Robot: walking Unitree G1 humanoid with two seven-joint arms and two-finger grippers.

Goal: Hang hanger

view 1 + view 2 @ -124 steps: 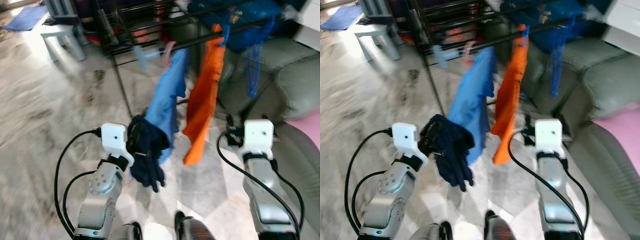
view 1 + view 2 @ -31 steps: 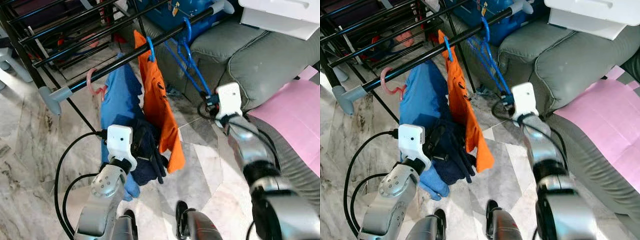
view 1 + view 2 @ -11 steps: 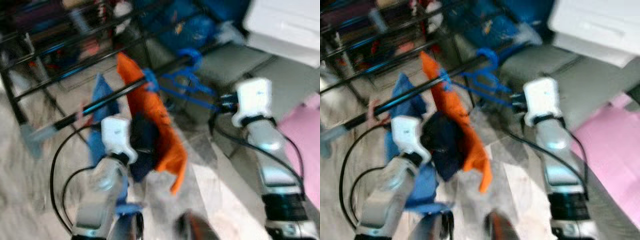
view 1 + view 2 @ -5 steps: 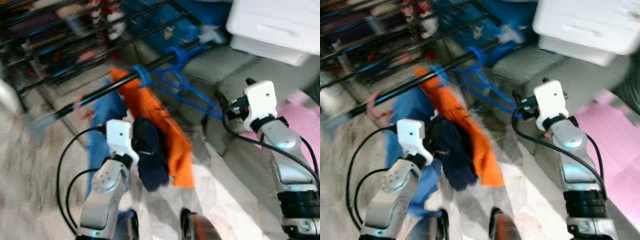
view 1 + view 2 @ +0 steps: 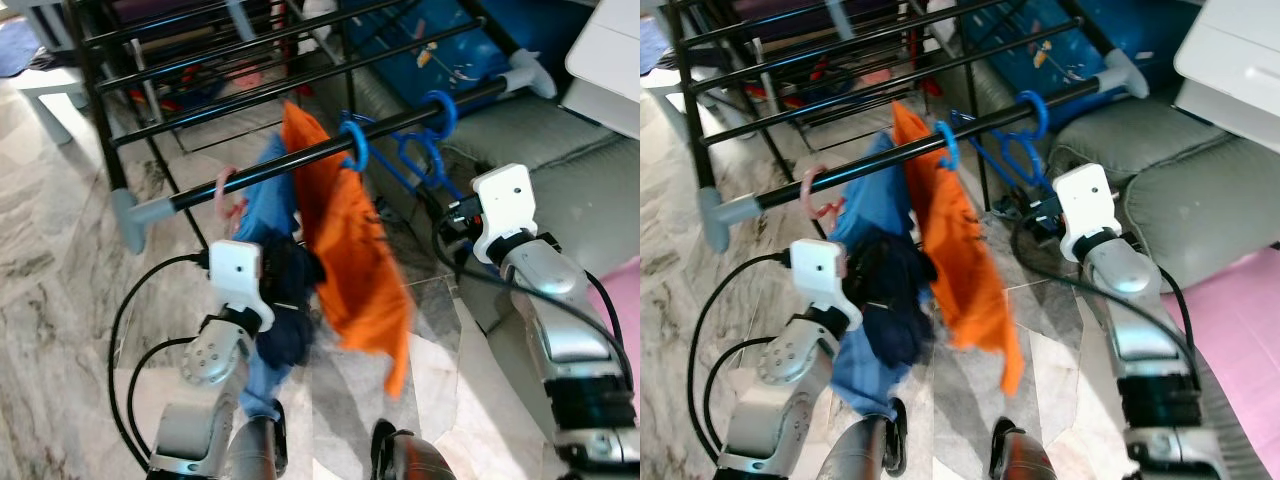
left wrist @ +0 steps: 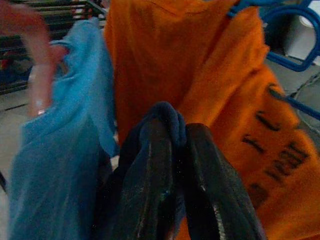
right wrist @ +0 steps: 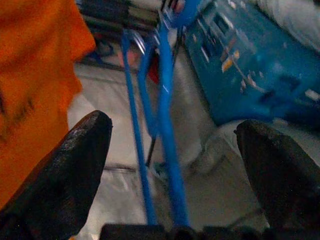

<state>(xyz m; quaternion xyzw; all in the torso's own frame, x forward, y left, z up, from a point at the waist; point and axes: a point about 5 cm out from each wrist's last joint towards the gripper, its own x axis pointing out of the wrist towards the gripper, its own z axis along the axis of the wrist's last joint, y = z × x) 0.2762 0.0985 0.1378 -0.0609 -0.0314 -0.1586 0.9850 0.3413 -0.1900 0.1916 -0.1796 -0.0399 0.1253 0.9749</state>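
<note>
Clothes rail [image 5: 300, 160] of black metal with grey end caps runs slantwise across the scene, part of a drying rack standing on a pale marble floor [image 5: 60, 250]. Hooked on the rail near its middle is a blue hanger [image 5: 352, 146] carrying an orange T-shirt [image 5: 350, 260] with dark lettering. Further along the rail toward the sofa end hangs an empty blue hanger [image 5: 425, 140], its hook round the bar and its frame dangling below. On the other side of the orange shirt, a pink hook [image 5: 224, 190] holds a light blue garment [image 5: 268, 200] on the same rail.

Below the rail, the left claw [image 6: 172, 150] is closed tightly on a dark navy cloth [image 5: 288, 300], which hangs bunched from the fingers [image 6: 150, 175] just in front of the light blue garment and beside the orange shirt.

The right claw [image 7: 172, 165] has its fingers [image 7: 60, 170] spread wide apart, holding nothing. It sits just below the rail's sofa end, pointing at the empty blue hanger, whose thin blue bars [image 7: 165, 125] lie between the two fingers without touching either.

Behind the rail's far end stand a grey sofa [image 5: 580, 200] and a blue printed bag [image 5: 440, 50]. A white box [image 5: 610, 60] sits above the sofa.
</note>
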